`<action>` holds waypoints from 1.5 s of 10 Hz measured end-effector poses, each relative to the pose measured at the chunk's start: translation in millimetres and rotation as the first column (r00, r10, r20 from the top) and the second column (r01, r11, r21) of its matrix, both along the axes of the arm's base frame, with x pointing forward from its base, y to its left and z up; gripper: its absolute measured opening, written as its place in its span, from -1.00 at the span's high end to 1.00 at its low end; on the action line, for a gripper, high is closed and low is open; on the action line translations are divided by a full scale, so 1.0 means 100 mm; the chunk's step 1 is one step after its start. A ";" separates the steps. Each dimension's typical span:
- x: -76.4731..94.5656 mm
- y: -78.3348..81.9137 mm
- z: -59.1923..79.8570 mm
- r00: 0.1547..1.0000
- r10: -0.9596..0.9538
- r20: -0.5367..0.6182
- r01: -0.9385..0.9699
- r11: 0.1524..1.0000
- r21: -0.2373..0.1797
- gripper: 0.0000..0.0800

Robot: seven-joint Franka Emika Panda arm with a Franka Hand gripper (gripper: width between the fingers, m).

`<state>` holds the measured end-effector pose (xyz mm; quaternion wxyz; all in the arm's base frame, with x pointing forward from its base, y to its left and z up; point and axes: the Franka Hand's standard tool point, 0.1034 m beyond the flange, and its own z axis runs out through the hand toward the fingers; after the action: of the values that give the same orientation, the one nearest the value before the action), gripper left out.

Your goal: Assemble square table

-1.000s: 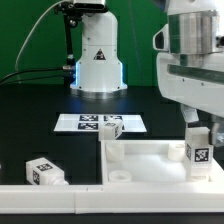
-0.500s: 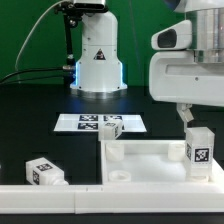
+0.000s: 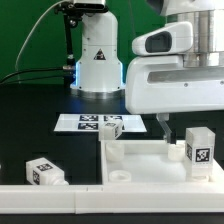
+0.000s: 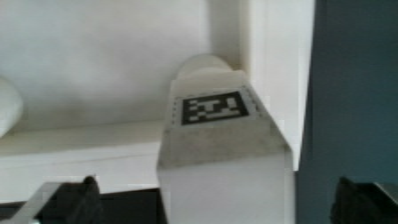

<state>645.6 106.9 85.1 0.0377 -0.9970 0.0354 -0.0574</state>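
The white square tabletop (image 3: pixel 140 150) lies rim up at the front, right of centre in the exterior view. One white leg (image 3: pixel 197 150) with a tag stands upright at its right corner. My gripper (image 3: pixel 165 133) is around the top of that leg, with one open finger on each side of it. In the wrist view the tagged leg (image 4: pixel 217 130) stands between my wide-apart dark fingertips (image 4: pixel 71 203), and the gripper (image 4: pixel 217 208) is open and holds nothing. A second leg (image 3: pixel 112 127) sits on the marker board. A third leg (image 3: pixel 45 172) lies at the front left.
The marker board (image 3: pixel 80 122) lies flat behind the tabletop. A long white rail (image 3: pixel 60 200) runs along the front edge. The arm's white base (image 3: pixel 97 60) stands at the back, with a green backdrop behind it.
The arm has turned its gripper and opened it wider, staying by the upright leg. The leg stays standing at the tabletop's right corner.
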 end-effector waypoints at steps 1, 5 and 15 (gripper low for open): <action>0.00 0.00 0.00 1.000 -0.002 0.000 0.002 1.000 0.001 -0.62; 0.00 -0.01 -0.01 0.988 -0.155 -0.013 0.155 0.988 0.019 0.29; -0.04 -0.02 -0.03 0.200 -0.962 -0.188 0.980 0.199 0.023 0.27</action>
<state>641.2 105.2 82.1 0.0593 -0.7480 0.6610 0.0002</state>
